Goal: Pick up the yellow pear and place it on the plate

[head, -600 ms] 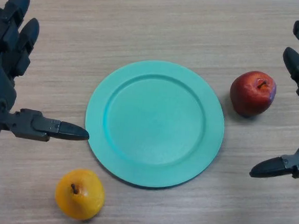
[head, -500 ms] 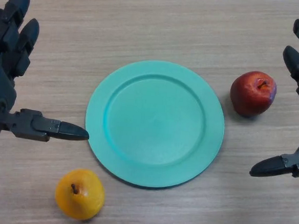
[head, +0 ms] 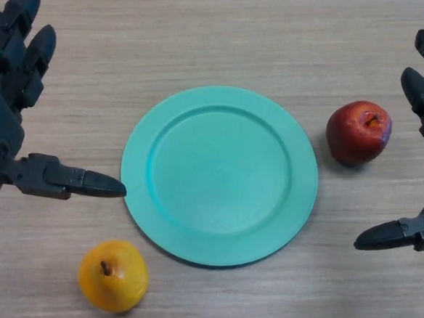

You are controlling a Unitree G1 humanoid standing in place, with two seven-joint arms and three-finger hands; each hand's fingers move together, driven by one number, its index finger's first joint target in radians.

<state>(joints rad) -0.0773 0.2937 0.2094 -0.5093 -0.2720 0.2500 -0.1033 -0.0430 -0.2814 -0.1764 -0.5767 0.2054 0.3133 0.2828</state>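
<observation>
Pear [head: 113,275] (yellow) lies apparently just beside plate [head: 219,175], untouched.

No text, label, brand, number or sign could be read anywhere in the head view.
</observation>
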